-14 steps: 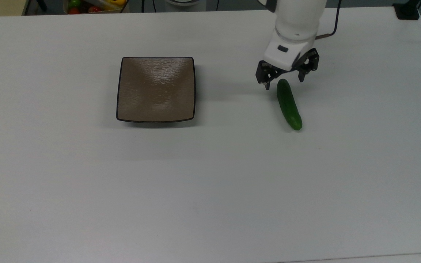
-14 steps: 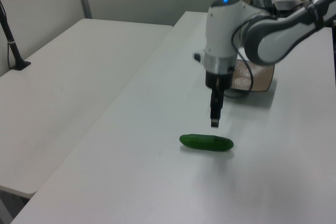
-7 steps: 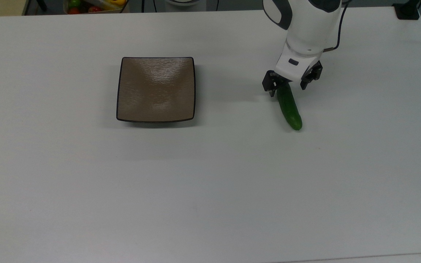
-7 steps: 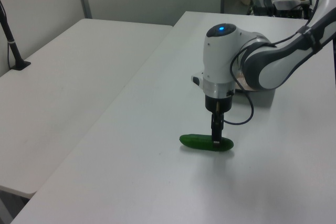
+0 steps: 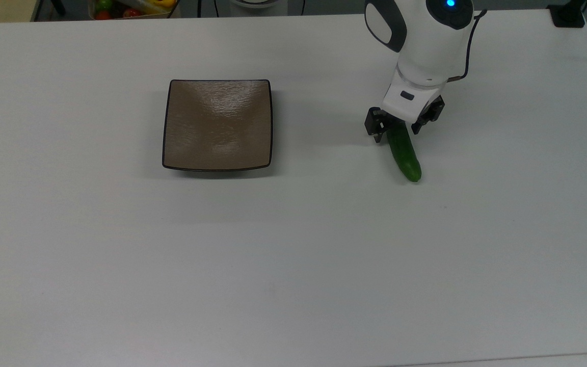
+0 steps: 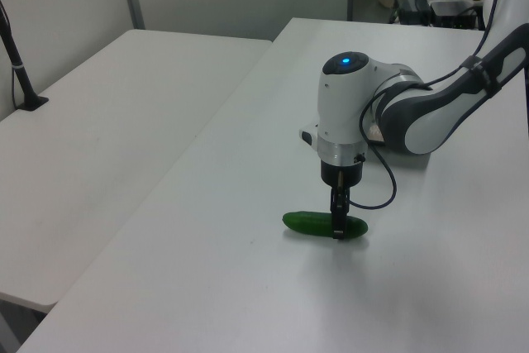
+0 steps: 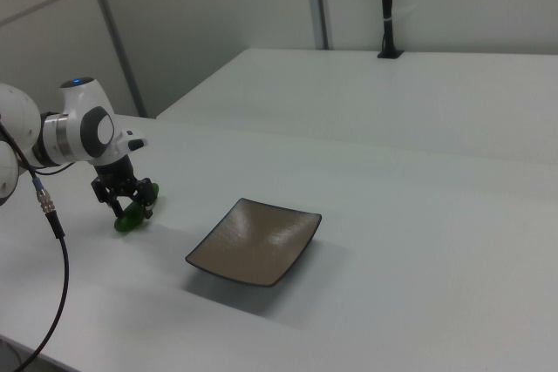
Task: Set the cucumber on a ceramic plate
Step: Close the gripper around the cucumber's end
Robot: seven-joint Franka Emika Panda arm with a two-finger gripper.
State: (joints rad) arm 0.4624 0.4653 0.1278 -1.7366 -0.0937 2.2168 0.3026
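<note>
table [image 5: 120, 265]: white and wide; it carries the plate and the cucumber, which lie well apart on it.
arm [image 5: 428, 35]: white, reaching down over the cucumber's far end in the top view, with a blue light on its top.
plate [image 5: 217, 124]: square, glossy brown with a thin dark rim, bare on top; in the top view it lies at about 9 o'clock from the cucumber.
cucumber [image 5: 405, 153]: dark green, lying flat on the table, its long axis running from about 11 o'clock to 5 o'clock in the top view; the claw straddles the 11 o'clock end.
claw [image 5: 394, 131]: lowered to the cucumber, one finger on each side of it; the fingers stand spread, and I cannot tell whether they touch the skin.
done: the reach looks finished, since the claw sits low around the cucumber near the table surface, as the left view also shows [image 6: 337, 229].
left: by my judgement nearly everything: the squeeze, the lift, the carry toward 9 o'clock and the set-down on the plate.
progress: early; the cucumber is not yet lifted and the plate holds nothing.
risk: the grip lands near one end rather than mid-length, so the free end may sag or swing once raised.
</note>
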